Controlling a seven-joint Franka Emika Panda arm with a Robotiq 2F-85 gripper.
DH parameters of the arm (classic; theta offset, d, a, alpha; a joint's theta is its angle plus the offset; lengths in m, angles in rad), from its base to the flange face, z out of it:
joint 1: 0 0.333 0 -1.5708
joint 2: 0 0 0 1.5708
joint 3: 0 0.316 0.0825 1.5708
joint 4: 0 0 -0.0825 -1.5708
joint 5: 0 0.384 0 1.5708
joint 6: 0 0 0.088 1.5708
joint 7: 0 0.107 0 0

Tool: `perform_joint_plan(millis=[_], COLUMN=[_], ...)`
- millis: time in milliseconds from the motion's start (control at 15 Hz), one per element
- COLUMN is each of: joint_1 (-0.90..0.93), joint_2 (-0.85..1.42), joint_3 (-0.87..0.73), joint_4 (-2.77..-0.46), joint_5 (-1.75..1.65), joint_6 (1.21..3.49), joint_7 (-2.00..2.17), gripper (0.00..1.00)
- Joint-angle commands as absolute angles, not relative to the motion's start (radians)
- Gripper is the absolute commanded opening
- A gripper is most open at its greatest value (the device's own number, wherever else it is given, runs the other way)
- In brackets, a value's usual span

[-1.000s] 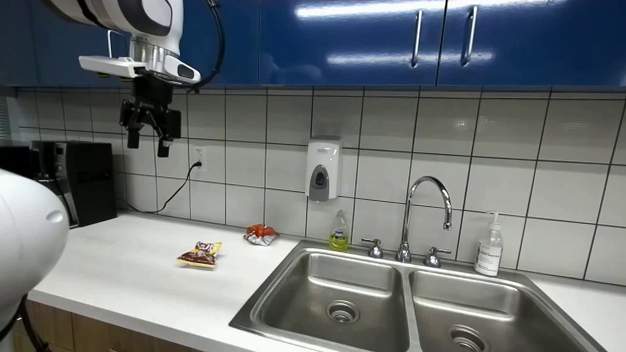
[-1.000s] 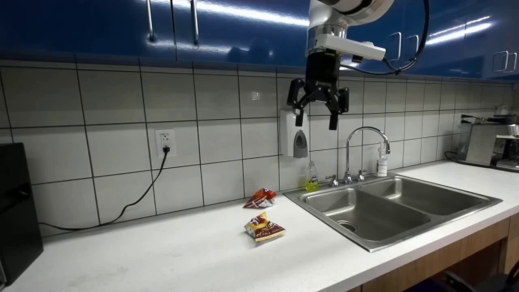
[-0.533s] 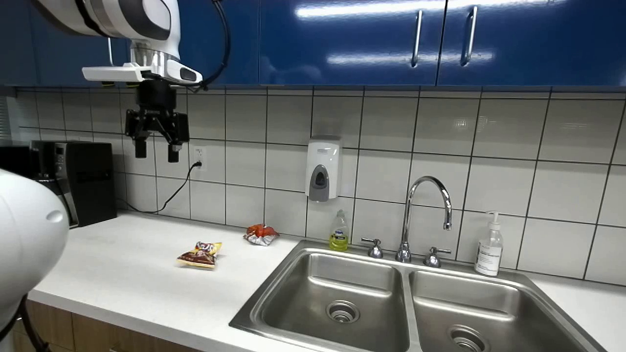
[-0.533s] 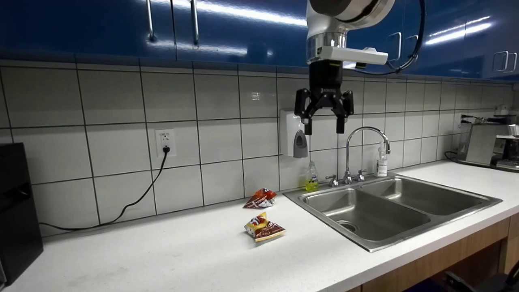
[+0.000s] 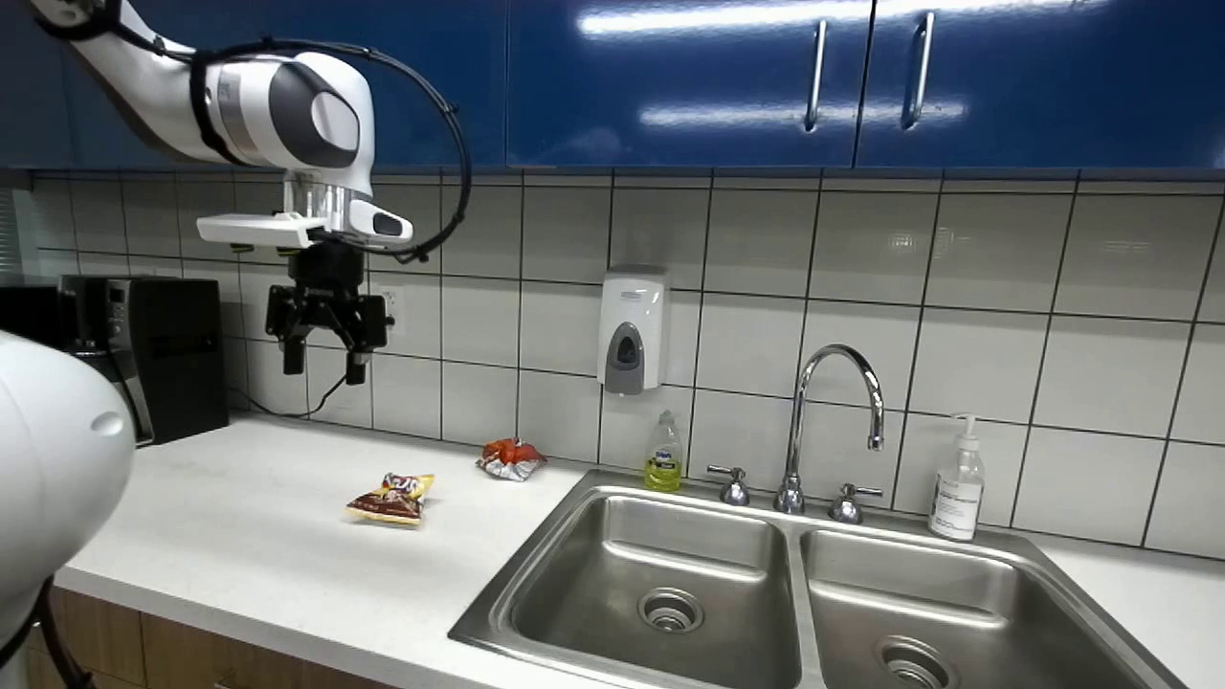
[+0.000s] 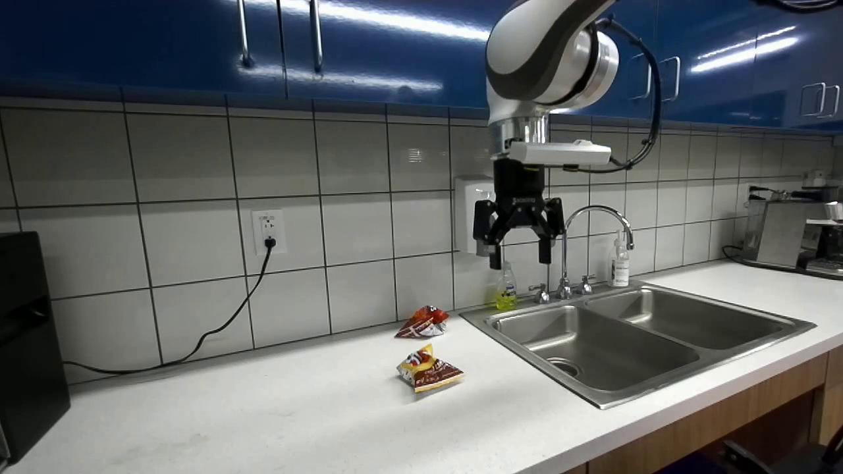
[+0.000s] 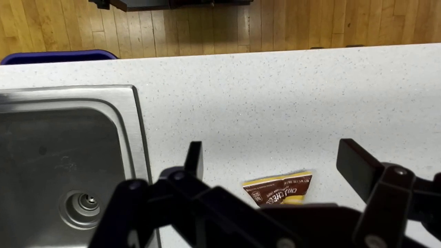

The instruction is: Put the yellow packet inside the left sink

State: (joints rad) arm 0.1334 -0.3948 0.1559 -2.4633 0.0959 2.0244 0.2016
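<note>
So, the yellow packet (image 6: 428, 370) is lying on the white counter (image 5: 287, 555), near the left sink (image 5: 660, 560) but outside it. It's got yellow edges, dark brown and some red on it. The gripper (image 6: 520, 262) hangs above the counter, well apart from the packet, with its fingers (image 7: 356, 168) spread wide. In the wrist view the packet shows between those fingers, though part of it is blocked by the gripper's own dark hardware.

As for other stuff: a red packet (image 6: 422, 322) sits closer to the tiled wall (image 5: 565, 330), near the yellow one but apart from it. Between the yellow packet and the left sink there's a strip of counter, then the sink's metal rim (image 7: 134, 137). Along the back of the sink you've got a bottle of yellow liquid (image 5: 663, 459), the tall curved faucet (image 5: 796, 431) and a pump bottle (image 5: 957, 493) behind the right basin (image 5: 909, 584). In an exterior view the gripper covers part of a wall dispenser (image 6: 464, 217). A black machine (image 5: 177, 373) stands at the left in both exterior views, a silver appliance (image 6: 780, 227) is past the sink in an exterior view, and blue cabinets (image 5: 670, 91) hang overhead.
</note>
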Motion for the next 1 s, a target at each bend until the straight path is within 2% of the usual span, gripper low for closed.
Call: perform_joint_plan(millis=[0,533,933], joint_1=[0.136,0.139,0.152], joint_2=[-0.308,-0.046,0.144], joint_3=[0.154,0.157,0.157], joint_4=[-2.468,-2.390,-2.250], joint_5=[0.097,0.074,0.025], joint_6=[2.117,2.314,2.367], joint_7=[0.147,0.081,0.091], gripper=[1.00,1.00,1.00])
